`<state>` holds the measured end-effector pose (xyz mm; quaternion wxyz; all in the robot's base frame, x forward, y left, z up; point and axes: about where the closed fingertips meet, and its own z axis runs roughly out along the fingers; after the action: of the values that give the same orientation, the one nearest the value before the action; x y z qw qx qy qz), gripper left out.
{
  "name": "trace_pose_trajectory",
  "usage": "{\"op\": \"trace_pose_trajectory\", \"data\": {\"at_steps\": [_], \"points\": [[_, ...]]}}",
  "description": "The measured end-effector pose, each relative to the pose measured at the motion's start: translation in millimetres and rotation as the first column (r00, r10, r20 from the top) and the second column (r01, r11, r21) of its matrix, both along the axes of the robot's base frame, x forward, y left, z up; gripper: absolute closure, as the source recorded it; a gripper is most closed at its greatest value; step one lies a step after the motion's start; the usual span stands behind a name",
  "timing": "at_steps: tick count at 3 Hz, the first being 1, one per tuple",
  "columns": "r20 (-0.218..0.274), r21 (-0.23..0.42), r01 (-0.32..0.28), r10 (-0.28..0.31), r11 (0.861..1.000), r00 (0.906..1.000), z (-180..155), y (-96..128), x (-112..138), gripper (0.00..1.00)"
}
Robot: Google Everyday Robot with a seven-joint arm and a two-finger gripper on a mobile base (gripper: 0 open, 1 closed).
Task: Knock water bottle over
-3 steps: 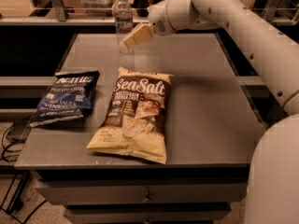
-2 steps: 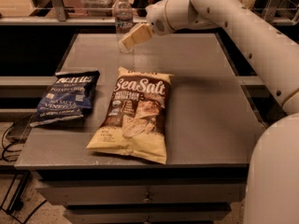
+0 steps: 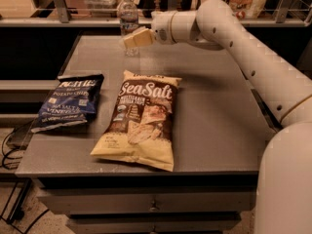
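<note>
The water bottle (image 3: pixel 128 16) is small and clear with a pale label band and pale cap. It stands upright at the far edge of the grey table (image 3: pixel 214 111), left of centre. My gripper (image 3: pixel 132 39) is at the end of the white arm that reaches in from the right. Its pale fingers are right against the bottle's lower body, in front of it and slightly to its right, leaving its base visible.
A brown-and-yellow Sea Salt chip bag (image 3: pixel 141 118) lies flat in the middle of the table. A blue chip bag (image 3: pixel 73 100) lies at the left edge. A shelf rail with goods runs behind the table. My arm spans the far right.
The gripper has stayed at the bottle's lower part and shifted only slightly. The bottle still stands upright.
</note>
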<state>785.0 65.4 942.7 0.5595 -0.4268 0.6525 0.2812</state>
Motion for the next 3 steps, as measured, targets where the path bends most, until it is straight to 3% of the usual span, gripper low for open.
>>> {"op": "trace_pose_trajectory", "data": {"at_steps": [1, 2, 3], "points": [[0.032, 0.086, 0.043, -0.046, 0.995, 0.9984, 1, 1, 30, 0.0], [0.052, 0.11, 0.072, -0.078, 0.991, 0.9956, -1, 4, 56, 0.0], [0.056, 0.101, 0.073, -0.079, 0.992, 0.9953, -4, 13, 75, 0.18]]}}
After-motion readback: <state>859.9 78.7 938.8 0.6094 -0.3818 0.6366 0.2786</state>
